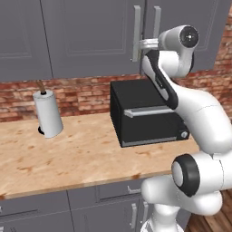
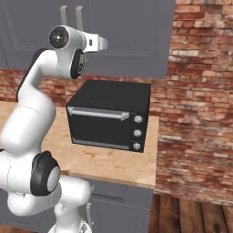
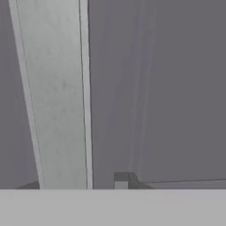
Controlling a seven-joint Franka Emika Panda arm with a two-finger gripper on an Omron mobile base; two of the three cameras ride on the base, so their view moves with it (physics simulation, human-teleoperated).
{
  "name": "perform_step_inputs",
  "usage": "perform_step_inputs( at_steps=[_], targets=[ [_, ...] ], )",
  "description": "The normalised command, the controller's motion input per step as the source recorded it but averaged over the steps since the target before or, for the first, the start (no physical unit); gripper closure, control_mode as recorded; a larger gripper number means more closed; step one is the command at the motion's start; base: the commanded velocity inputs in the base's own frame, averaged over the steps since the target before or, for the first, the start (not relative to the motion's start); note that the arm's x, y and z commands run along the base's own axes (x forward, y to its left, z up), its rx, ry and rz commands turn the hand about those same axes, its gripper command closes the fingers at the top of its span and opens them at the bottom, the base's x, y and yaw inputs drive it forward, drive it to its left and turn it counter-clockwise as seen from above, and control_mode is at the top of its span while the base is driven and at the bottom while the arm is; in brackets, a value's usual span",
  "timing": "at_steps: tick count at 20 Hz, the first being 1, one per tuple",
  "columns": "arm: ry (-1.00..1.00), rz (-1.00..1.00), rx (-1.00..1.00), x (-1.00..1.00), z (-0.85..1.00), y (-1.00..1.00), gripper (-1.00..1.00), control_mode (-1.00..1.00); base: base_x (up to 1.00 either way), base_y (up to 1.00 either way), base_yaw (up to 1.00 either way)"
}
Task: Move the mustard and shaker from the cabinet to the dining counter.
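**Ana:** Red brick wall (image 1: 81, 97) runs behind a light wood counter (image 1: 86, 154), with the grey cabinet (image 1: 90, 36) above it, doors shut. What is the arm doing?

**Ben:** It rises from the base, bends at the elbow over the black toaster oven (image 1: 147, 113), and reaches up and forward. The wrist is level, the hand pointing straight at the cabinet front. The gripper (image 1: 141, 44) sits at the right of two vertical silver bar handles (image 1: 136, 34), roughly halfway up the bar.

**Ana:** How much room is around it?

**Ben:** The two handles stand just beside each other at the seam of the doors, so the hand is tight against the second bar (image 1: 157, 22). Below, the oven top is well under the forearm. To the left, the counter is open up to a paper towel roll (image 1: 47, 113) near the wall. In the right base view the counter ends just past the oven, with brick beyond.

**Ana:** And the fingers?

**Ben:** In the hand view the bar (image 3: 55, 95) is very close, running top to bottom, against the door panel. The fingers look drawn in around the handle, clamped on it, though the tips themselves are hard to make out.

**Ana:** Mustard, shaker?

**Ben:** I cannot tell; the doors are shut.
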Motion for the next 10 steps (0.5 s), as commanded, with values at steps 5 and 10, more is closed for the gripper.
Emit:
perform_step_inputs(
  at_steps=[5,10],
  targets=[
    [-0.01,-0.02,0.04,-0.71,0.17,-0.43,1.00,-1.00,0.00,0.00,0.00],
    [-0.03,-0.04,0.03,-0.80,0.20,-0.40,1.00,-1.00,0.00,0.00,0.00]
  ],
)
